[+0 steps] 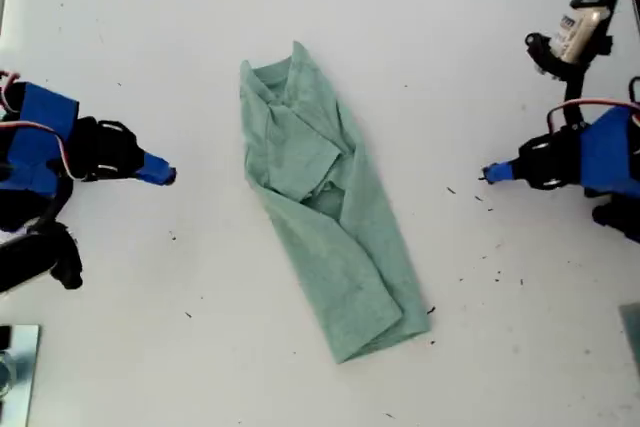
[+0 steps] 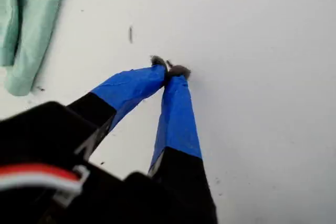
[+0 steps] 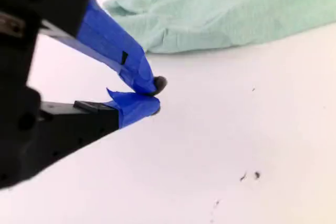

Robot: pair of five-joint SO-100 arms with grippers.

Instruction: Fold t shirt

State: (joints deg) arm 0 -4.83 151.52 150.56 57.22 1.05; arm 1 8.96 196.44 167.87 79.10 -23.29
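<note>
Worktop (image 1: 420, 37): t shirt (image 1: 325, 217) lies mid-surface as a narrow diagonal strip, sleeves folded in; crosswise fold looks left. My first gripper (image 2: 169, 70) and my second gripper (image 3: 152, 97) both off the cloth, fingers together, holding nothing.

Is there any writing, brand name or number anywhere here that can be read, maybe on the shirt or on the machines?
None can be read.
The t shirt is plain, with no print.
The white device at the exterior view's upper right bears dark marks, too small and blurred to read.
</note>
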